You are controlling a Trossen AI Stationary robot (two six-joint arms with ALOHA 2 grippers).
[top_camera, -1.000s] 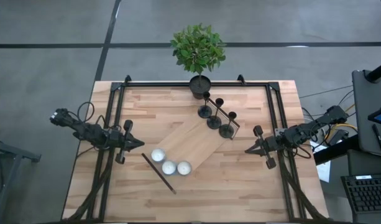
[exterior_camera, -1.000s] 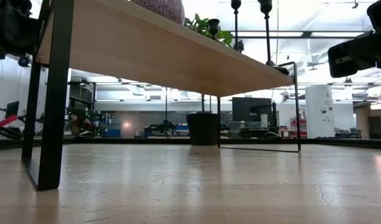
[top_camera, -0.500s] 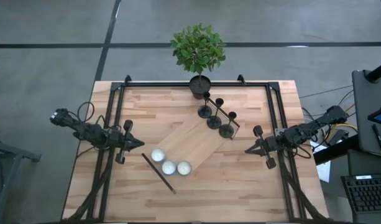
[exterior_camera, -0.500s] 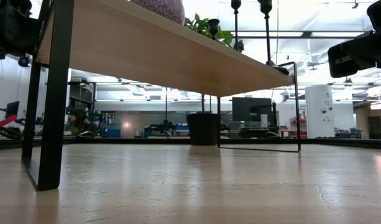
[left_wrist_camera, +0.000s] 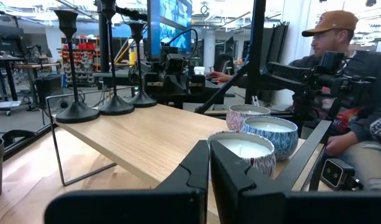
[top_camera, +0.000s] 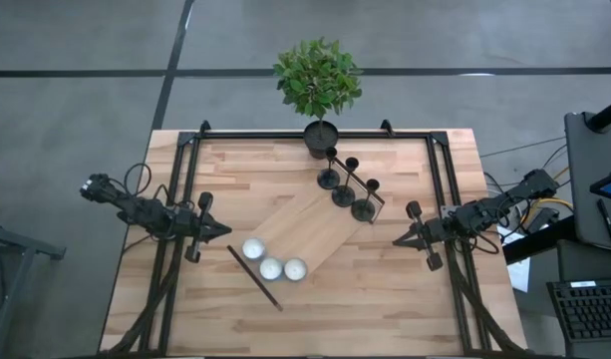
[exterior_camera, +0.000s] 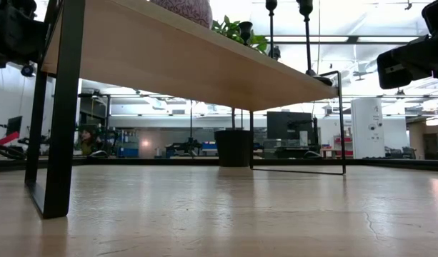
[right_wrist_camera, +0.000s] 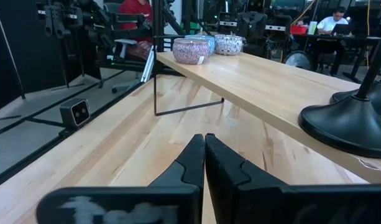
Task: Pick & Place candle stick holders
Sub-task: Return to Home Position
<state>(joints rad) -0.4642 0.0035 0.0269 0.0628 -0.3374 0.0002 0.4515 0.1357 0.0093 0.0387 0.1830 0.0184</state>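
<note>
The three candle stick holders (top_camera: 343, 194) stand in a row at one end of the shelf (top_camera: 310, 231), candles (top_camera: 271, 267) at the other. My left pincer (top_camera: 225, 230) hangs left of the shelf, my right pincer (top_camera: 396, 240) right of it, both pressed together.

Left arm (top_camera: 146, 209): reaches in low and near-level from the left side, pointing inward.
Left gripper (top_camera: 223, 230): fingers (left_wrist_camera: 193, 171) pressed together.
Right arm (top_camera: 484, 211): mirrored pose from the right side, pointing inward.
Right gripper (top_camera: 397, 240): fingers (right_wrist_camera: 190, 158) pressed together; well apart from the left gripper, facing it.
</note>
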